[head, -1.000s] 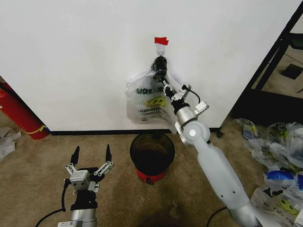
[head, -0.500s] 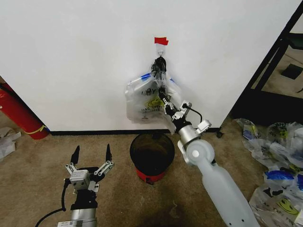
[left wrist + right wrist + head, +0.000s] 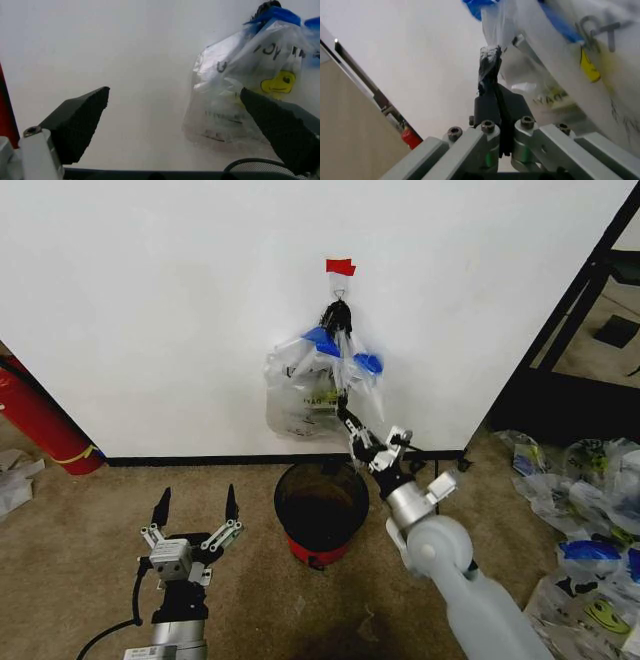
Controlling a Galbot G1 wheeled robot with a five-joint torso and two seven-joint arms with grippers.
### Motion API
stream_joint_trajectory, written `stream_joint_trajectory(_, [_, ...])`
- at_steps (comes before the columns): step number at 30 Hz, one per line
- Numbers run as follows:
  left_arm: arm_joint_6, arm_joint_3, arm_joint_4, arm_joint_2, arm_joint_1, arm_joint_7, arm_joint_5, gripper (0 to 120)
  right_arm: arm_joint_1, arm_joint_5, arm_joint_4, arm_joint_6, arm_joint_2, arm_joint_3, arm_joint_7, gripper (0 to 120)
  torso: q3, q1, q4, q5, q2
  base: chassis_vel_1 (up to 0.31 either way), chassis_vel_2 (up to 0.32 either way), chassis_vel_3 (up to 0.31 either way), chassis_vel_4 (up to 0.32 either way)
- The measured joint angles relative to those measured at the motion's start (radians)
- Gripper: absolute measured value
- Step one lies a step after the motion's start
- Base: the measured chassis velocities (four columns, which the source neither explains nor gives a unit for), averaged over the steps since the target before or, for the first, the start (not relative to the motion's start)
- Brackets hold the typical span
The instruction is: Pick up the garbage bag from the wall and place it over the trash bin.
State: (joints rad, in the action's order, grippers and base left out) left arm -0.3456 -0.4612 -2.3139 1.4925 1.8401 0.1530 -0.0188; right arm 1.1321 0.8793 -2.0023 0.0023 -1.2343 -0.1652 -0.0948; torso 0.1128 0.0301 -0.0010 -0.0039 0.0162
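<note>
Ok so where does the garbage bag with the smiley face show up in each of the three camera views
Head view: the garbage bag hangs on the wall in the middle, above the trash bin.
Left wrist view: the bag is to the right, behind the open left gripper's right fingertip.
Right wrist view: the bag is at the upper right, beside the shut right gripper.
Shared landmark: the yellow smiley face.

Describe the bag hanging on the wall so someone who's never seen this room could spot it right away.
On the plain white wall, find the red tape strip; beneath it hangs the thin translucent whitish garbage bag, above the round black trash bin. Blue patches and a yellow smiley face mark it, like the bags heaped on the floor.
</note>
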Motion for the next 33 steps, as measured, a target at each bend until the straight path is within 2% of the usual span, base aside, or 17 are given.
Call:
stream_joint_trajectory(22, [-0.006,0.005,0.001,-0.025,-0.009,0.000,0.031,100,0.356,-0.276,-0.153,0.122,0.042,-0.032,-0.106,0,0.000,0.000,0.0001,0.0000,0.000,0.000,0.000,0.000,0.000])
stream_joint_trajectory(33, [-0.007,0.001,0.002,-0.038,-0.012,-0.001,0.052,100,0.480,-0.379,-0.152,0.193,0.033,-0.041,-0.130,0,0.000,0.000,-0.0001,-0.0001,0.000,0.000,0.000,0.000,0.000])
